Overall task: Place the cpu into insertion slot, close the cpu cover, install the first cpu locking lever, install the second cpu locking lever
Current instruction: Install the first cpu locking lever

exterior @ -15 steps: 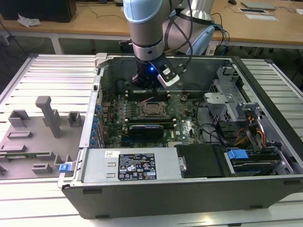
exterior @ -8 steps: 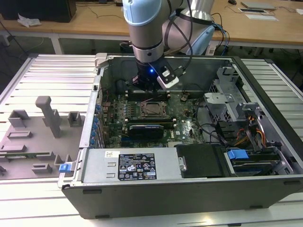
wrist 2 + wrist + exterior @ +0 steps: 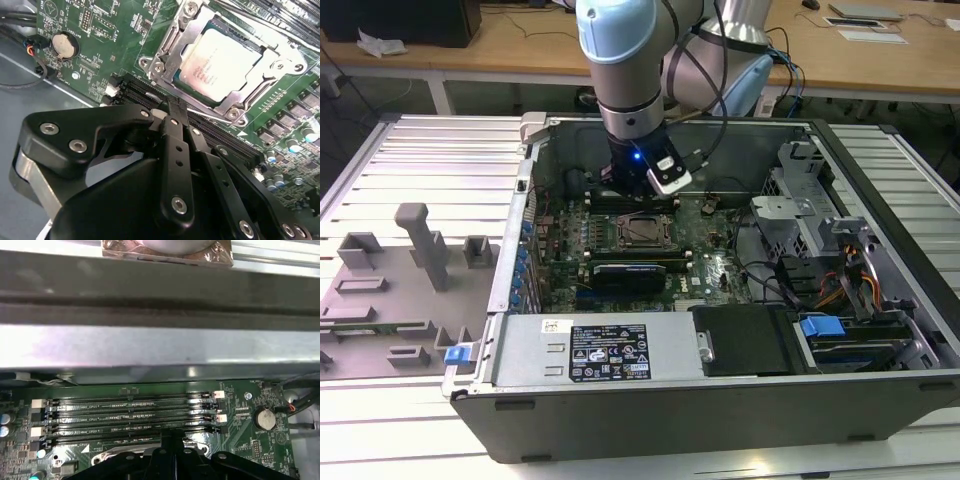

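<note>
The claw (image 3: pixel 172 120) has its two fingers brought together with no gap between them. A small pale piece shows at the tips, but I cannot tell if it is gripped. The tips stand low over the black memory slots (image 3: pixel 132 90), just short of the socket.

Just ahead of the tips, a thin metal lever (image 3: pixel 210 114) runs along the nearest edge of the socket. Its long axis crosses the line of the fingers. Whether the tips touch it, I cannot tell.

Beyond the lever the cpu (image 3: pixel 220 60) lies flat in its slot. The cover (image 3: pixel 169 47) lies down around it, and the pale top shows through the window. In my judgement, placing and closing are done, and the work is now at the levers.

The room is narrow, with the slots under the claw and the socket frame ahead. On the opposite side, in the first wrist view, the case wall (image 3: pixel 150 347) rises close behind the slots. To one side of the claw the coin battery (image 3: pixel 65 46) sits well apart, on more open board.
</note>
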`<action>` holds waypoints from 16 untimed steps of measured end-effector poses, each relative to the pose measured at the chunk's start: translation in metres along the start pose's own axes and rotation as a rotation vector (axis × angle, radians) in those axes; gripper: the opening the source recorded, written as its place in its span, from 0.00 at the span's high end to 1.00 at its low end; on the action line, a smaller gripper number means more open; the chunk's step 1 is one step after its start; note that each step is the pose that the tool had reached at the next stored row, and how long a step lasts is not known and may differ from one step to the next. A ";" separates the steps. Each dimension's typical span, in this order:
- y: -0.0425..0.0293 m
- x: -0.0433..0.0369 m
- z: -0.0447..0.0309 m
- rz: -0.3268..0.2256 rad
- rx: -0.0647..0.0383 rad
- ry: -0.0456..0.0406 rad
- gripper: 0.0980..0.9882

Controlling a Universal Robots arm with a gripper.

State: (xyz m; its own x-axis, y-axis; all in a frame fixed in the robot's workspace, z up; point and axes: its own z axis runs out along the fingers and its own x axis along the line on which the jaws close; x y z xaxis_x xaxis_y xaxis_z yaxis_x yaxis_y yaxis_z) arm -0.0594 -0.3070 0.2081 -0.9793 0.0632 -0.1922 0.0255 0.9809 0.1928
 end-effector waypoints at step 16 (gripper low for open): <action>0.0044 0.0019 0.0085 0.116 0.052 -0.0257 0.99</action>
State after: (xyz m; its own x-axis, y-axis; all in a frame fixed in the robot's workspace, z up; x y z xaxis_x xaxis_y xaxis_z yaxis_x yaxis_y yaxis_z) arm -0.0594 -0.3010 0.2004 -0.9637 0.1809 -0.1963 0.1493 0.9749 0.1653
